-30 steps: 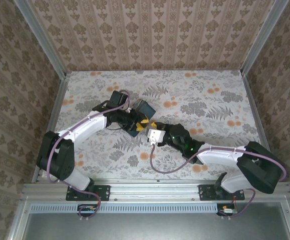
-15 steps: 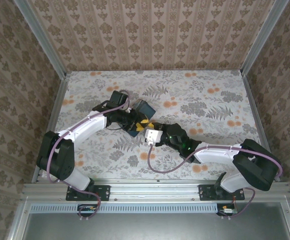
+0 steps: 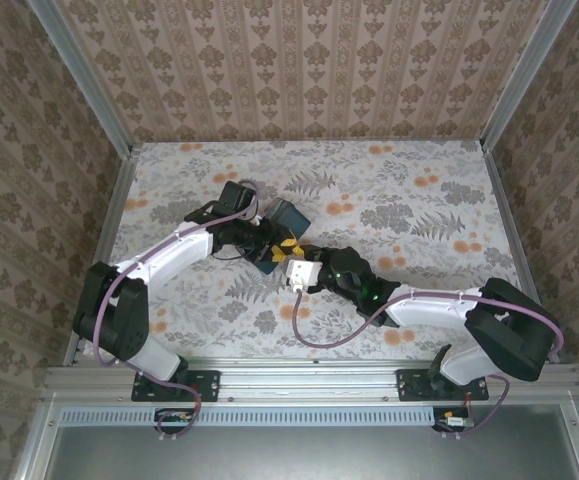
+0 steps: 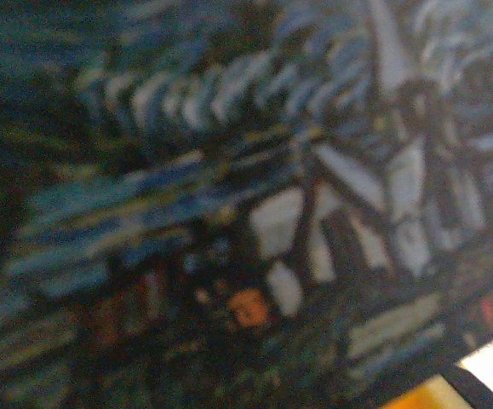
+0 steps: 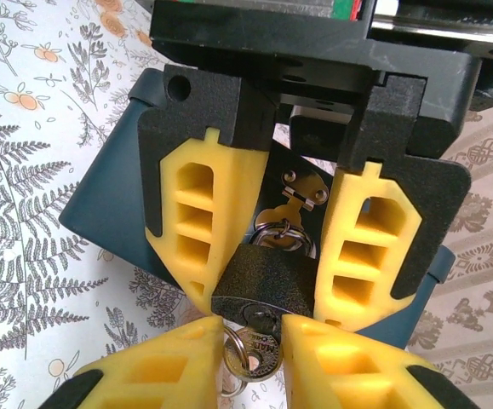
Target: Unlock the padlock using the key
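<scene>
The dark-grey padlock [image 5: 267, 285] hangs by its shackle from the small hasp [image 5: 301, 189] on the dark blue painted box [image 5: 118, 179]. My left gripper [image 5: 272, 294] comes in from above, and its yellow fingers [image 5: 197, 226] are shut on the sides of the padlock's body. The silvery key [image 5: 257, 351] sits in the keyhole at the padlock's underside, with a split ring on its head. My right gripper [image 5: 255, 354] is closing on the key's head from below. In the top view both grippers meet beside the box [image 3: 291, 214], the left gripper [image 3: 275, 244] just above the right gripper [image 3: 291, 256].
The box's starry print [image 4: 229, 170] is pressed close and blurred in the left wrist view. The box rests on the floral table [image 3: 419, 200], with patterned walls on three sides. Purple cable [image 3: 304, 330] loops under the right arm.
My right wrist has shifted a little to the left, closer to the box and the left gripper. The left arm has not moved.
</scene>
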`<action>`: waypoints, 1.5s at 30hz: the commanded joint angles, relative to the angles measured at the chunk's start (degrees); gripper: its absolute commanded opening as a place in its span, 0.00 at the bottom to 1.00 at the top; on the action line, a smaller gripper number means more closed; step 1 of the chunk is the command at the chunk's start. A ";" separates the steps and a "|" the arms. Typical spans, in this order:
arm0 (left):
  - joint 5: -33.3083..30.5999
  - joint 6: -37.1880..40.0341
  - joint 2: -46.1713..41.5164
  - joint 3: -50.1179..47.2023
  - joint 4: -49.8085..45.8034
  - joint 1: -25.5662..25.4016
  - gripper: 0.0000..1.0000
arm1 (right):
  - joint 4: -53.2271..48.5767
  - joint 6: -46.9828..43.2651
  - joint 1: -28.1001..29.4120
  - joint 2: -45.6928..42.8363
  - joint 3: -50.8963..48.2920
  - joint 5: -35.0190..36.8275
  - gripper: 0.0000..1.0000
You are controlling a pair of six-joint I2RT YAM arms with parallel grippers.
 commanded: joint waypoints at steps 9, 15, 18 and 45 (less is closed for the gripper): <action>1.73 -0.73 -2.05 0.61 1.68 -0.18 0.05 | -1.20 -0.39 0.15 1.59 1.37 2.02 0.17; 1.90 -0.81 -2.64 0.26 2.12 -0.18 0.05 | 0.01 3.96 -0.45 2.50 0.83 3.08 0.14; 2.26 -0.80 -2.89 -0.04 2.45 -0.18 0.05 | 1.24 9.45 -1.72 2.24 0.18 2.70 0.12; 2.59 0.29 -5.01 -1.78 2.06 1.23 0.05 | -6.84 18.73 -7.44 -9.11 -4.10 -6.62 0.31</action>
